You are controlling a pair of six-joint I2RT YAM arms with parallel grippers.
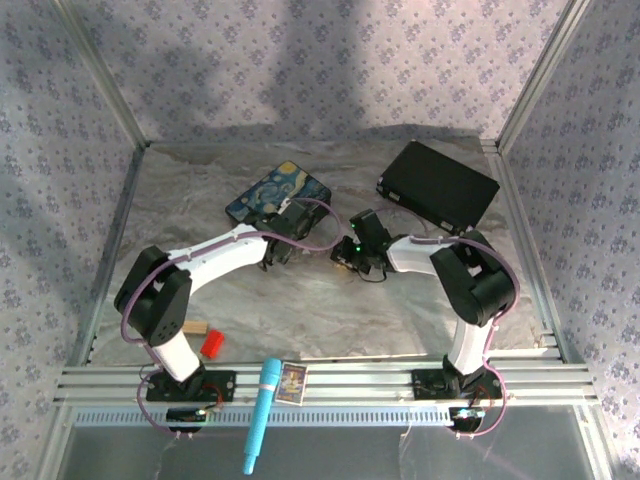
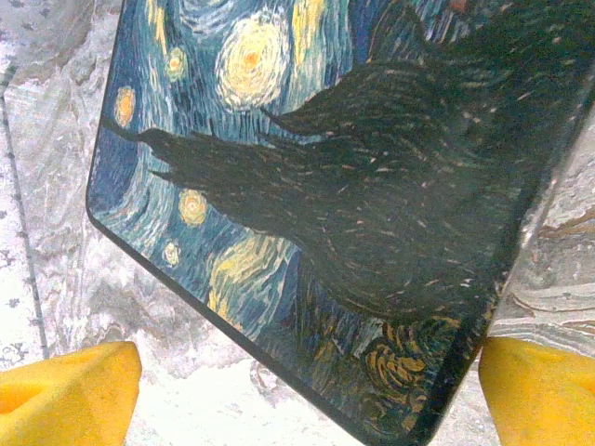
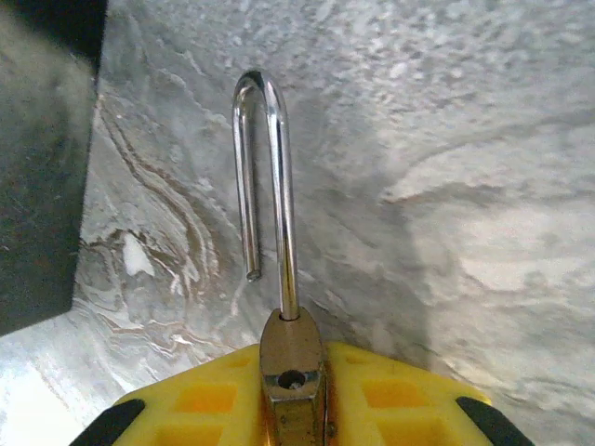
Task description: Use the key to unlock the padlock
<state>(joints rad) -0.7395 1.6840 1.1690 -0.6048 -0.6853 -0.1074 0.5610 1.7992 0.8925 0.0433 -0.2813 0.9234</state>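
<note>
The brass padlock is clamped between the yellow fingers of my right gripper, which is shut on its body. Its silvery shackle sticks out over the marbled table, with the short leg's end free of the body. In the top view the right gripper sits at mid-table. My left gripper is just to its left, by the near corner of the Starry Night box. The left gripper is open, its yellow fingertips wide apart with the box's corner showing between them. The key is out of view.
A black case lies at the back right. Near the left arm's base are a tan wooden block and a red block. A light blue tool and a small card rest on the front rail.
</note>
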